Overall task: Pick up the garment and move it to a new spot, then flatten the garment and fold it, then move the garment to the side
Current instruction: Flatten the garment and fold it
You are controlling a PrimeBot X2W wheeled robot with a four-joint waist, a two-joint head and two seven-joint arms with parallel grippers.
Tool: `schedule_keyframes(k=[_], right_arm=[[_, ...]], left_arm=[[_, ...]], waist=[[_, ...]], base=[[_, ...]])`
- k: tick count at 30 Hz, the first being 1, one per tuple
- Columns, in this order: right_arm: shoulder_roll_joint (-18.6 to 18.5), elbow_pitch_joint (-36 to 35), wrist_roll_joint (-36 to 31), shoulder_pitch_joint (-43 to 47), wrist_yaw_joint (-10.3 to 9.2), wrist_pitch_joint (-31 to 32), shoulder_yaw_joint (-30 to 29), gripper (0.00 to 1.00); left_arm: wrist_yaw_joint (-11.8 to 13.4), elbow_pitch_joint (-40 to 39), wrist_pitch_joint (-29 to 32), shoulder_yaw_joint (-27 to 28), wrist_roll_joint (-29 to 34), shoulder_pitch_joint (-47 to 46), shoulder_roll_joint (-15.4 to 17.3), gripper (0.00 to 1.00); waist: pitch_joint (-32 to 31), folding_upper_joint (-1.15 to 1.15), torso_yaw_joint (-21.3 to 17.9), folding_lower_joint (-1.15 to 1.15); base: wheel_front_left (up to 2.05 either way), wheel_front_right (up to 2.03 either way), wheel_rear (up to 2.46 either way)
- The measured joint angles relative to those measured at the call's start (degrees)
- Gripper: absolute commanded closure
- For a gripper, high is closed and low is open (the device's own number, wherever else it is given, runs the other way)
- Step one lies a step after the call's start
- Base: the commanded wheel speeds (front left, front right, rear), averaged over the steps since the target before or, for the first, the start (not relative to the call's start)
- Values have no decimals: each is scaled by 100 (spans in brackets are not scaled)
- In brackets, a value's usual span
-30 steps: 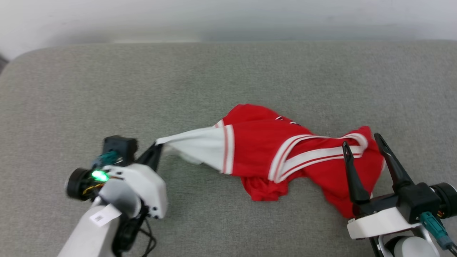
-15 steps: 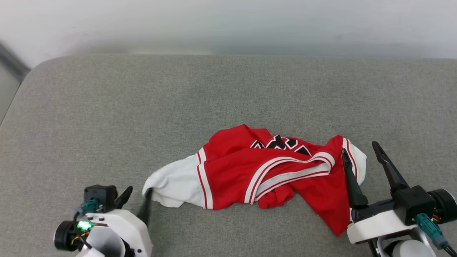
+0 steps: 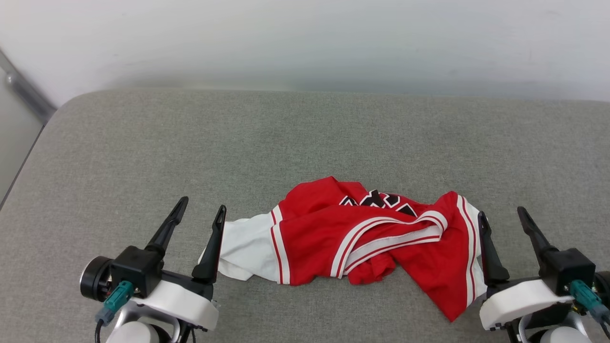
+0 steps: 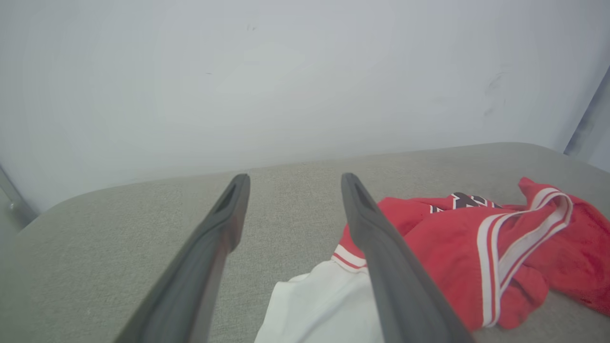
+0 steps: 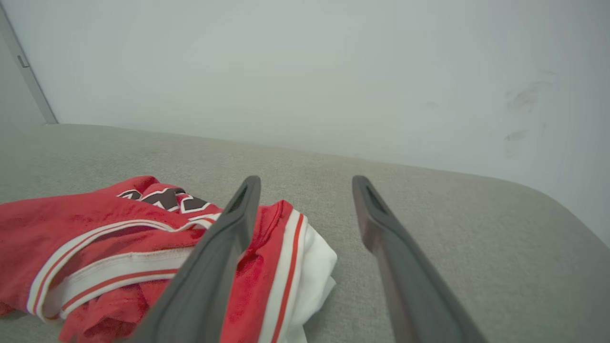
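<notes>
- The garment (image 3: pixel 362 243) lies crumpled in a low heap on the grey fabric-covered bench (image 3: pixel 305 143), towards its near edge and between the two grippers.
- It is red, with a white sleeve (image 3: pixel 245 247) spread out at its left end and a second white sleeve bunched at its right end.
- A red-and-white striped band (image 3: pixel 386 233) loops across the top of the heap, and black white-outlined lettering (image 3: pixel 376 200) peeks out on the far side.
- The left gripper (image 3: pixel 202 205) sits at the near left with its fingers spread wide and holds nothing. Bare bench shows between them in the left wrist view (image 4: pixel 294 178).
- Its right finger crosses in front of the white sleeve's edge; whether it touches the cloth cannot be told.
- The right gripper (image 3: pixel 501 212) sits at the near right, also wide apart and empty, with bare bench between its fingers in the right wrist view (image 5: pixel 306 180).
- Its left finger overlaps the garment's right end, and its right finger is clear of the cloth.
- A pale wall (image 3: pixel 305 43) rises behind the far edge of the bench.
</notes>
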Motion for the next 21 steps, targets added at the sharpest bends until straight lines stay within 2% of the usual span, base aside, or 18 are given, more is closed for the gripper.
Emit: schedule_keyframes(k=[2,5,11,13,17,21], right_arm=[[-3,25,41,-22,0,456,-19,0],[-113,-38,186,-211,2,1567,167,0],[-1183,-412,1006,-656,1,4455,805,0],[-1511,-563,1379,-818,0,5242,951,0],[-1793,-721,2087,-1110,0,6442,1138,0],[-2053,-699,2274,-1289,0,6951,1302,0]], left_arm=[[19,-74,-30,32,64,27,-79,0],[13,-126,-36,46,193,133,-141,0],[-109,-226,-46,141,347,137,-326,0],[-154,-229,-46,164,396,132,-369,0],[-241,-225,-47,214,456,77,-510,0],[-313,-181,-54,276,523,36,-641,0]], waist=[[-16,0,15,0],[10,0,23,0],[98,0,59,0],[136,0,108,0],[219,0,254,0],[311,0,429,0]], base=[[0,0,0],[0,0,0],[0,0,0],[0,0,0],[0,0,0],[0,0,0]])
